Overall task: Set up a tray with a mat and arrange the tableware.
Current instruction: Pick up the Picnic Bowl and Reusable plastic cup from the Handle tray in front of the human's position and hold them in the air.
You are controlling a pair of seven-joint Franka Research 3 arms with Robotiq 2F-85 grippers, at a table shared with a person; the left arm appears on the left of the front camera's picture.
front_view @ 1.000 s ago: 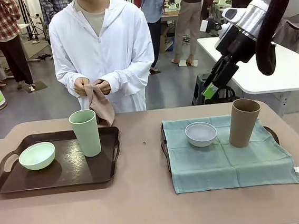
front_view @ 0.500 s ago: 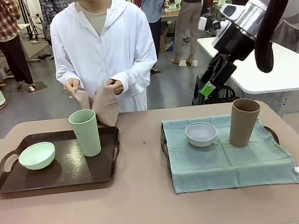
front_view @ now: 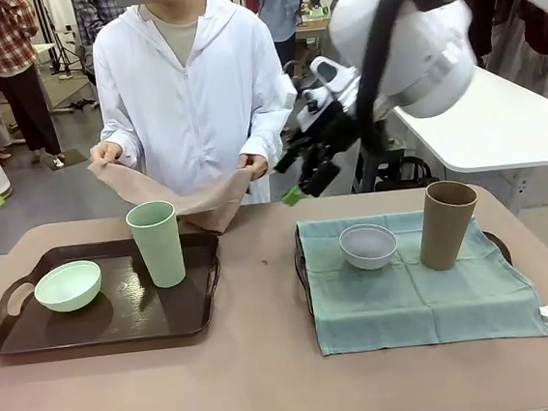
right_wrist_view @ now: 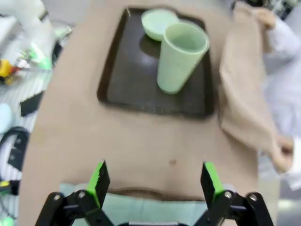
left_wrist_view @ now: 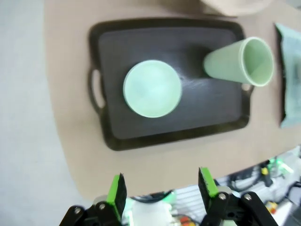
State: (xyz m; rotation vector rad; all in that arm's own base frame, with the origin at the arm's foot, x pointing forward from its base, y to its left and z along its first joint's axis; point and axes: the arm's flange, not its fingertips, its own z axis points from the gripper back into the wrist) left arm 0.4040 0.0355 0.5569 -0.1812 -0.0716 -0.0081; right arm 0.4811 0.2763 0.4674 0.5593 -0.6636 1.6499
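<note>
Across the table, the person's hands stretch out a beige mat (front_view: 181,197) behind the dark tray (front_view: 120,316). A pale green bowl (front_view: 68,286) and a tall green cup (front_view: 156,243) stand on that tray. On the right, a teal mat (front_view: 419,298) covers a second tray and carries a white bowl (front_view: 368,245) and a tall brown cup (front_view: 447,225). My right gripper (front_view: 296,182) hangs open and holds nothing above the table's far middle; its wrist view shows the green cup (right_wrist_view: 181,56) and beige mat (right_wrist_view: 242,94). High over the table's left side, my left gripper (left_wrist_view: 162,188) is open above the bowl (left_wrist_view: 152,88).
The second tray's handle (front_view: 496,242) pokes out from under the teal mat. Bare tabletop (front_view: 270,361) runs between the trays and along the near edge. A white table (front_view: 499,125) and other people stand behind the person.
My right arm has swung from the far right in toward the middle. The person has unfolded the beige mat and spread it between both hands.
</note>
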